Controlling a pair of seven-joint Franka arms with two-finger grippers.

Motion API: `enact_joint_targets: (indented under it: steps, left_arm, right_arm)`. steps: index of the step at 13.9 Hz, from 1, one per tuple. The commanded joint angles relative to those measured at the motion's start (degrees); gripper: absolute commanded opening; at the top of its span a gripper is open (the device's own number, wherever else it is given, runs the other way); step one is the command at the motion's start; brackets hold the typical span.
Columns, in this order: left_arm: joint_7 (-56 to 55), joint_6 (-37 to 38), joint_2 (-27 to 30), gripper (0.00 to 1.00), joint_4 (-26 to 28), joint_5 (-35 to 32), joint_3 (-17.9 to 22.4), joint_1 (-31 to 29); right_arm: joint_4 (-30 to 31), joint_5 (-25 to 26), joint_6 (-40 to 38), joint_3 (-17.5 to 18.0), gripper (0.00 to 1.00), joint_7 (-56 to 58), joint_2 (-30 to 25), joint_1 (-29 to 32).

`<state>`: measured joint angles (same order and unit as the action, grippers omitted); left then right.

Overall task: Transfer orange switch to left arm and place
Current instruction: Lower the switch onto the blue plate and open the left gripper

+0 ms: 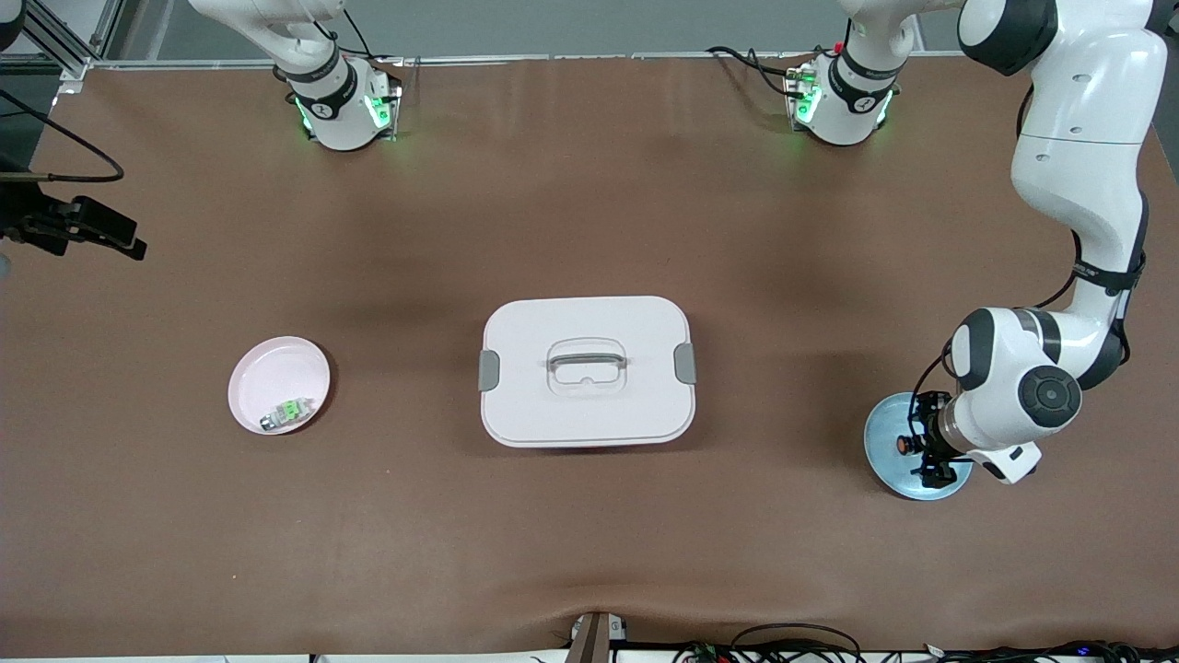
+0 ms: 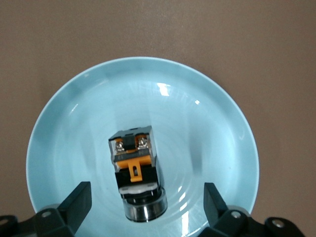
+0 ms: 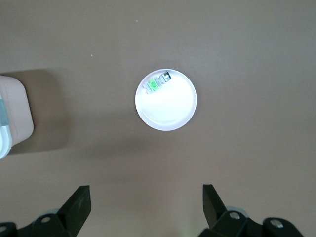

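The orange switch (image 2: 136, 172) lies in the blue plate (image 2: 74, 123) at the left arm's end of the surface; a green-and-clear component (image 1: 287, 412) lies in the pink plate (image 1: 267, 373) toward the right arm's end; the closed white box (image 1: 587, 370) sits between them. The left tool (image 2: 143, 205) hangs low over the switch, fingers spread either side, not touching; the right tool (image 3: 143, 207), also spread, hangs high over the pink plate, at the left edge of the front view.

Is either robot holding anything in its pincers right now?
No. The left pincer is open around the orange switch on the blue plate; the right pincer hangs open above the table.
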<state>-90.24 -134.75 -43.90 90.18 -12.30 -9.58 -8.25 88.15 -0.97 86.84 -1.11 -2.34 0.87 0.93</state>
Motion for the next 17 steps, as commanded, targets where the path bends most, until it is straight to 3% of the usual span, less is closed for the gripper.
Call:
enact_joint_targets:
  steps: [1,6,9,14,17]
  left_arm:
    - [-0.21,0.28,-0.05,1.0,-0.53,-0.53,-0.17,-0.01]
    - [2.51,0.98,0.3,1.0,-0.53,0.16,-0.17,0.17]
    - [11.28,1.6,1.79,1.0,0.78,3.76,1.58,2.19]
    - [36.74,1.6,5.92,1.0,5.17,7.54,2.46,3.33]
    - [49.41,1.6,8.38,1.0,7.55,10.18,6.41,7.36]
  right_arm:
    - [-0.79,0.8,-0.27,-0.21,1.0,-1.35,-1.04,-0.93]
    - [-0.78,-0.17,-0.45,-0.39,1.0,-1.44,-0.96,1.96]
    - [-0.61,-1.92,-0.71,-0.39,1.0,-1.44,-0.78,4.86]
    - [-0.43,-2.72,-0.71,-0.21,1.0,-1.44,-0.78,5.58]
    - [-0.43,-2.72,-0.88,0.05,1.0,-1.44,-0.78,4.53]
